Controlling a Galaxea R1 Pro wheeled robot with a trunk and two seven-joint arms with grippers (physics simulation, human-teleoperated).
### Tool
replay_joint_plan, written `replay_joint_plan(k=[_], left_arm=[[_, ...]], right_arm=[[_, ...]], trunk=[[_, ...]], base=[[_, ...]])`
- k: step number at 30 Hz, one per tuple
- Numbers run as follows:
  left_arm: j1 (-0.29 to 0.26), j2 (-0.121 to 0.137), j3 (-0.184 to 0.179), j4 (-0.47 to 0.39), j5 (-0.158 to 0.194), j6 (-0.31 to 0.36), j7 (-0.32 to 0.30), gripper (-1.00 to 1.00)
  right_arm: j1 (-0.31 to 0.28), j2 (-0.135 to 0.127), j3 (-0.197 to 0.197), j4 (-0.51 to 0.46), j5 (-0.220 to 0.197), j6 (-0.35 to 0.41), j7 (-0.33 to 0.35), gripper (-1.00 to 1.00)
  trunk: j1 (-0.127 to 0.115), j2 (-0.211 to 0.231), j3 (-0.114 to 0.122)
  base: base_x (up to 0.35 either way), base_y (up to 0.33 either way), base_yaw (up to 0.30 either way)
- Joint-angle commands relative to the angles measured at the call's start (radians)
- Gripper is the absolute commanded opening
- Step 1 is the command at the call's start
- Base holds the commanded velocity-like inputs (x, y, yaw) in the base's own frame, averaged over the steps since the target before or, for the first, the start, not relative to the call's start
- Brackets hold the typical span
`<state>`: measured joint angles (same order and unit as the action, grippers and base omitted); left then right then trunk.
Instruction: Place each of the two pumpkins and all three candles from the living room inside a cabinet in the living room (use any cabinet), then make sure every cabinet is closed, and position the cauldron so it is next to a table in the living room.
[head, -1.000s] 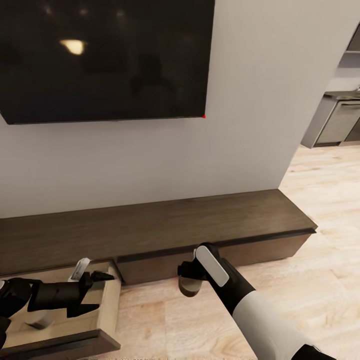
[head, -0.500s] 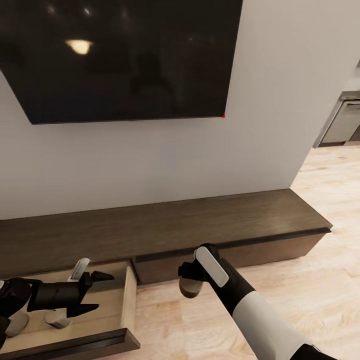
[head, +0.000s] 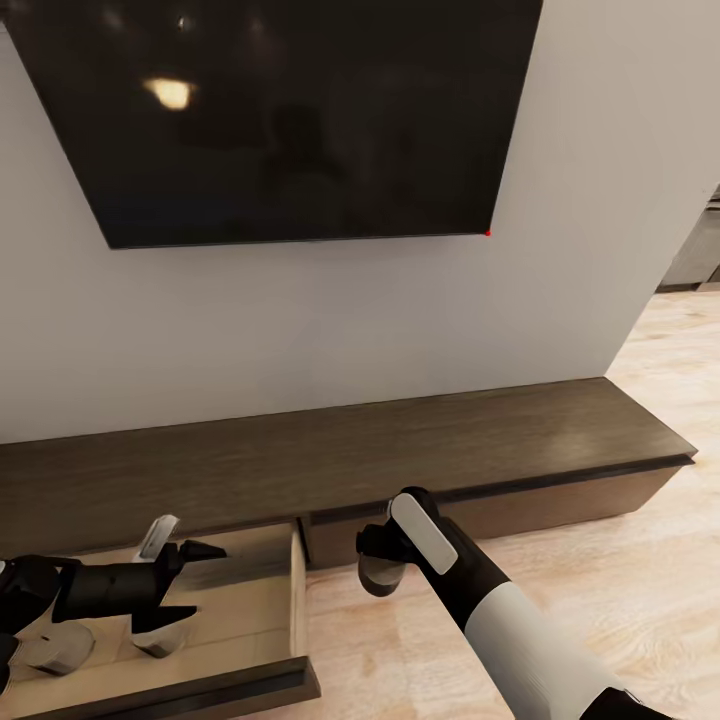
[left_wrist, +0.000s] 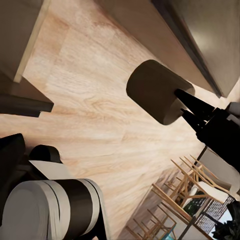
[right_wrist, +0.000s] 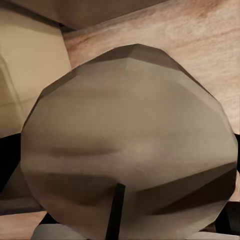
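My right gripper is shut on a stubby grey-brown candle, held above the wood floor just in front of the long dark-brown cabinet. The same candle looms large in the right wrist view, and the left wrist view shows the candle pinched by black fingertips. At the lower left, one cabinet drawer is pulled open, with two more candles lying on its pale floor. My left gripper hangs open over that drawer, holding nothing. No pumpkin or cauldron is in view.
A large black TV hangs on the white wall above the cabinet. Light wood floor spreads to the right, towards grey kitchen units. Wooden chairs appear far off in the left wrist view.
The whole view has shifted, so the camera moved left along the cabinet. More of the open drawer and a second candle inside it have come into sight. Both arms hold their poses.
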<state>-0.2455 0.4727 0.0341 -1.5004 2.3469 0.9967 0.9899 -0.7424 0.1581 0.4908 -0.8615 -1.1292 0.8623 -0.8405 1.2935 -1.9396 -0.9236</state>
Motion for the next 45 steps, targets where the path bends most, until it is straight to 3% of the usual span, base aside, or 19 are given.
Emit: replay_joint_plan(k=[1,45], left_arm=[[-0.001,0.0,0.001,0.0,0.009,0.003,0.01,1.0],[0.0,0.0,0.001,0.0,0.009,0.003,0.011,1.0]], right_arm=[[-0.001,0.0,0.002,-0.001,-0.01,0.0,-0.011,-1.0],[0.0,0.003,0.005,0.027,-0.007,-0.023,-0.01,-1.0]], trunk=[[0.0,0.0,-0.001],[0.0,0.0,-0.001]], base=[[0.0,0.294,0.0],[0.0,0.294,0.0]])
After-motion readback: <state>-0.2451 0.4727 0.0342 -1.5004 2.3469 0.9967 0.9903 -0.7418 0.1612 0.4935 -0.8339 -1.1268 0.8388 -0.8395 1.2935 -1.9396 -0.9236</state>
